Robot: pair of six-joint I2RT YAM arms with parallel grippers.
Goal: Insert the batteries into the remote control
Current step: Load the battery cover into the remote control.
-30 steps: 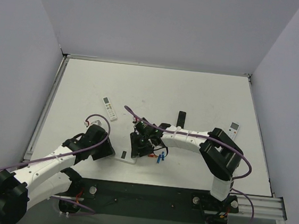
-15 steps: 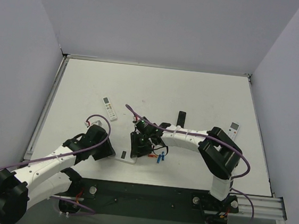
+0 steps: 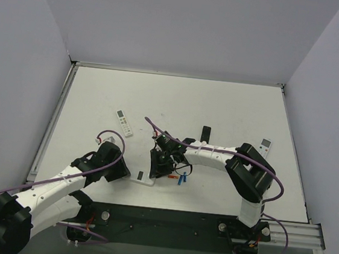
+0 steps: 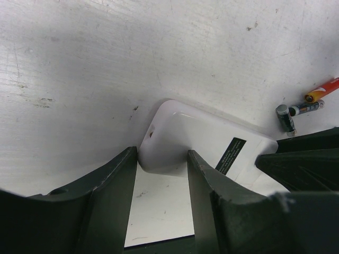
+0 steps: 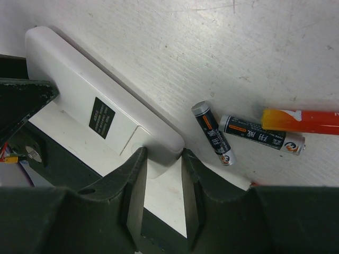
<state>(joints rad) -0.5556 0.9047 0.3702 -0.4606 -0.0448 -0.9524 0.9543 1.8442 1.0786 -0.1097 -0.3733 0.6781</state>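
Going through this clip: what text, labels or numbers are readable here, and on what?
No text can be quoted.
The black label on the short white remote, plain back: white print, too small to read.
The two dark grey batteries: white characters, too blurred to read.
The orange battery: no text visible.

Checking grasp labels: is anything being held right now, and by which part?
The remote lies between both sets of jaws, with the left gripper at one corner and the right gripper at the opposite end. Whether either actually clamps it cannot be told.
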